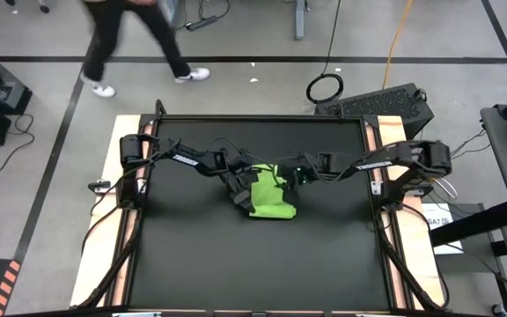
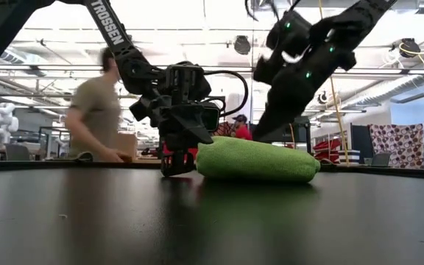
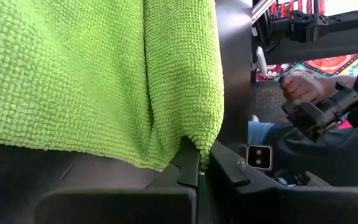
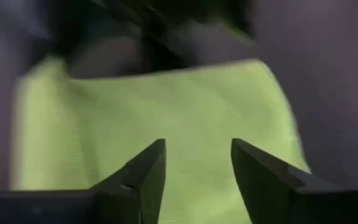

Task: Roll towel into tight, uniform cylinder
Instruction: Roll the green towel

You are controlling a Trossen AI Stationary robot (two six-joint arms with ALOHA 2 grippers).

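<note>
The lime-green towel (image 1: 269,199) lies folded into a broad rectangle (image 2: 258,160) on the black table (image 1: 236,264), near its middle. My left gripper (image 1: 241,192) is low at the towel's left end (image 2: 201,158) and is shut on the cloth. My right gripper (image 4: 197,171) hangs open above the towel's far right part (image 1: 287,176), clear of it, with only green cloth showing below its fingers. My left gripper pinches a folded edge of the towel (image 3: 194,138) at its left end between its two fingers (image 3: 189,167). The fingers come in from the table's left, slanting down. How many layers are caught cannot be told. The towel rests on the table.
A person (image 2: 98,110) moves behind the table's far edge and shows walking on the floor (image 1: 135,40) in the high view. A hand (image 3: 300,90) shows beyond the table in the left wrist view. The wooden side rails (image 1: 117,220) border the black top.
</note>
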